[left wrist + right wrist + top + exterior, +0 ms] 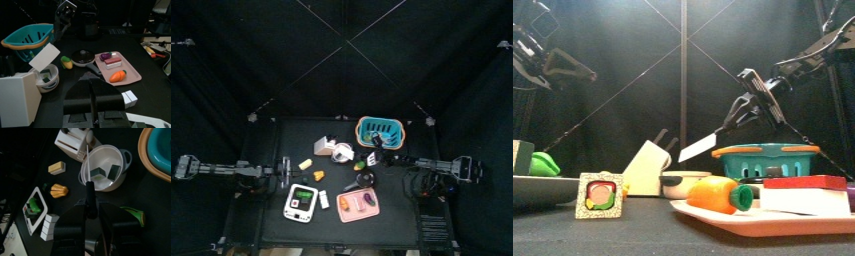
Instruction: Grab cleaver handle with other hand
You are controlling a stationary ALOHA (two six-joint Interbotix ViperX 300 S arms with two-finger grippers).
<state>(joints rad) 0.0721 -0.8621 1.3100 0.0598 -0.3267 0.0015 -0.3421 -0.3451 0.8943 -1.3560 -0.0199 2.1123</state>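
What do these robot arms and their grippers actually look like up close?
Both arms are matte black, built of slim jointed segments with chunky motor blocks at the joints and thin black cables looped alongside. The left gripper and right gripper each end in two flat, black jaws. I can make out no markings on either.

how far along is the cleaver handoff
Done: the cleaver is off the table, blade up near the knife block. In hand: the right tool grips its handle. Left: the left tool is shut and hangs well back from the cleaver; it must open, reach in and take the handle.
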